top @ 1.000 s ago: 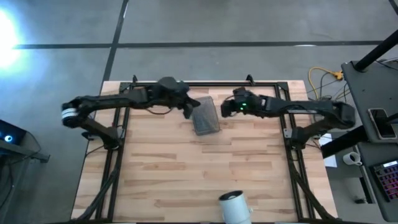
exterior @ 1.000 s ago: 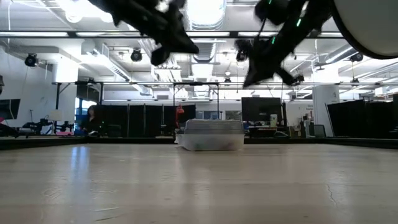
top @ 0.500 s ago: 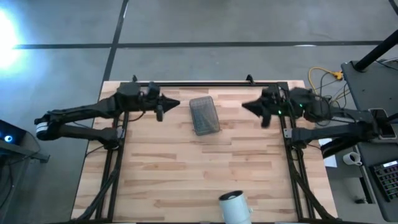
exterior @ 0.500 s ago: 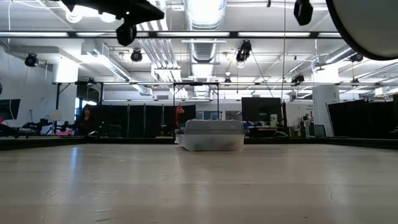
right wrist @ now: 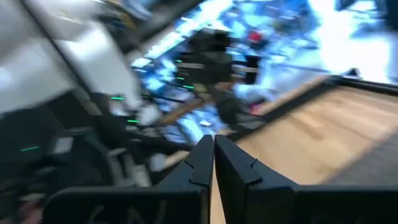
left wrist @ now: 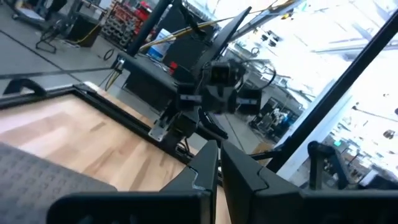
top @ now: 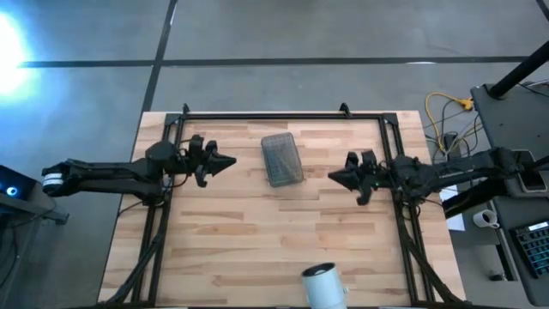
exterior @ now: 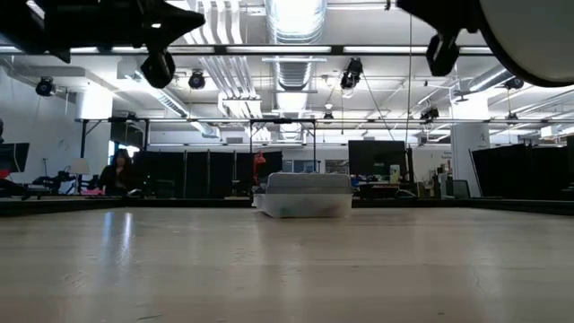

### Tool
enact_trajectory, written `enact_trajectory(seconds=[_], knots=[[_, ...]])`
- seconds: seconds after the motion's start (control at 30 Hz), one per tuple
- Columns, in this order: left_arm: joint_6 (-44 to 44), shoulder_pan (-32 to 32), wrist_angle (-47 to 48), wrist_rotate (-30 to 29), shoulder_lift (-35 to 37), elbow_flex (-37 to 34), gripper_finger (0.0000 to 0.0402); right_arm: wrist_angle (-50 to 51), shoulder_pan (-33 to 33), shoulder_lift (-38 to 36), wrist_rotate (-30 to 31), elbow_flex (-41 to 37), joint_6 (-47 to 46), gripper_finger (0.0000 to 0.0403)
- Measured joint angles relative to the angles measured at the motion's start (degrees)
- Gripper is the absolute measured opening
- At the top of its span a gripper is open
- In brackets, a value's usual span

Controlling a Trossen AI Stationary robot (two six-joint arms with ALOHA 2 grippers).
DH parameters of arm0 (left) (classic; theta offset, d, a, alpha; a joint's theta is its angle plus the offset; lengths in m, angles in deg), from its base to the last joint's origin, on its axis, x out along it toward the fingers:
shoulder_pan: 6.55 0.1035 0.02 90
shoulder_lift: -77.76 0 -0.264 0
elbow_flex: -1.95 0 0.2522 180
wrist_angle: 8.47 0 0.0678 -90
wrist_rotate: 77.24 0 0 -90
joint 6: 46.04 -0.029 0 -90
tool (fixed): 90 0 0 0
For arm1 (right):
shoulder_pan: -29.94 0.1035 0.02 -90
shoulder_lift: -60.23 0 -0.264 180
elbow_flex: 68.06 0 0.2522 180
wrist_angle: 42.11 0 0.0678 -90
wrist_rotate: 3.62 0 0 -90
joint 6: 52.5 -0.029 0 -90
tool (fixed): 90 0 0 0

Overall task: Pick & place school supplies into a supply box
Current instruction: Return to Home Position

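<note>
Left gripper (top: 228, 161): clenched on nothing, its two fingers (left wrist: 204, 171) pressed side by side in the left wrist view. It hangs above the left part of the counter (top: 257, 232), pointing right toward the supply box (top: 282, 159) and well apart from it.
Right gripper (top: 335, 177): clenched likewise and empty (the right wrist view is blurred, yet the fingers (right wrist: 200, 163) plainly meet at a point). It hangs above the right part of the counter, pointing left, a little nearer than its fellow and apart from the box.
Supply box: shut and lying flat on the far middle of the counter, between the two grippers, touched by neither. The grey mesh side faces up and the long side runs far to near at a slight slant. In the low view the grey lid sits over a translucent lower half, and what lies within cannot be made out.
Counter: pale wooden planks inside a dark frame.
Arms: each reaches in from its own side of the counter. In the low view they show only as dark shapes along the top edge.
White cup (top: 323, 286): at the near edge, right of the middle, well apart from the box.
Room: a person (exterior: 117, 172) sits far off on the left, beyond the counter.
</note>
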Motion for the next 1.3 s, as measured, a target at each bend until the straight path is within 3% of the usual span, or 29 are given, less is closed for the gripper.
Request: enact_trajectory(seconds=[0.13,0.33,0.43,0.73,0.83,0.97,1.3], knots=[[0.53,0.0,-0.59,0.02,0.86,-2.68,0.0004,-13.49,-0.04,-0.38,-2.97,-9.3,-0.07,0.0009],[-2.07,2.1,-0.56,0.0,1.21,-6.18,0.0004,-16.67,-3.69,-2.42,-3.01,-17.78,-2.29,0.0009],[-0.37,2.16,-0.82,-0.12,1.88,-8.62,0.0004,-23.1,-4.93,-3.28,-3.54,-21.81,-3.02,0.0009],[1.84,2.16,-13.13,0.03,9.37,-17.76,0.0004,-26.03,-5.47,-5.9,-5.45,-21.81,3.3,0.0009],[1.92,2.16,-13.41,0.04,13.04,-20.4,0.0004,-25.98,-5.49,-6.28,-5.43,-21.81,4.54,0.0009],[1.5,2.32,-6.09,0.04,16.88,-19.43,0.0004,-25.87,-5.51,-6.75,-5.46,-21.81,5.74,0.0009],[0.35,2.34,1.48,0.17,21.1,-19.13,0.0004,-19.28,-6.49,-10.16,-5.79,-21.81,6.3,0.0009]])
